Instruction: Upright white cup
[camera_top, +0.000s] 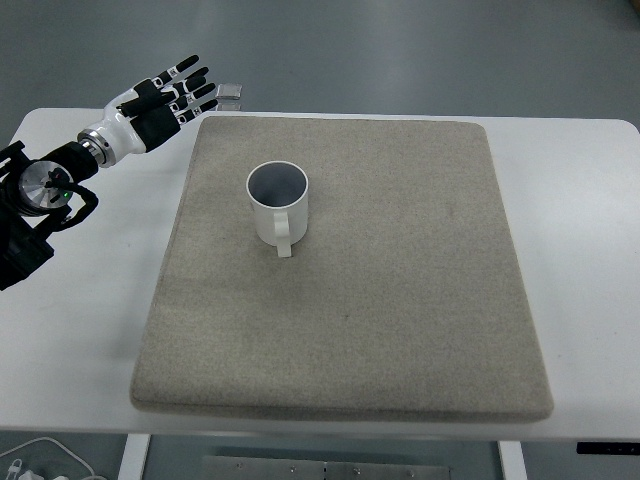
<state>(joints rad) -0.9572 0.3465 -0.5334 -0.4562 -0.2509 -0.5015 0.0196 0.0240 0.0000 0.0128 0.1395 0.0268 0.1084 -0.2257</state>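
Note:
A white cup (277, 204) stands upright on the grey mat (400, 300), its opening facing up and its handle pointing toward the near edge. My left hand (172, 92) is open with fingers spread, above the table's far left corner, well to the left of and behind the cup. It holds nothing. The right arm is out of view.
The grey mat covers most of the white table (580, 220). A small grey object (231, 93) lies at the table's far edge just right of my left hand. White cables (40, 462) show below the table's near left corner.

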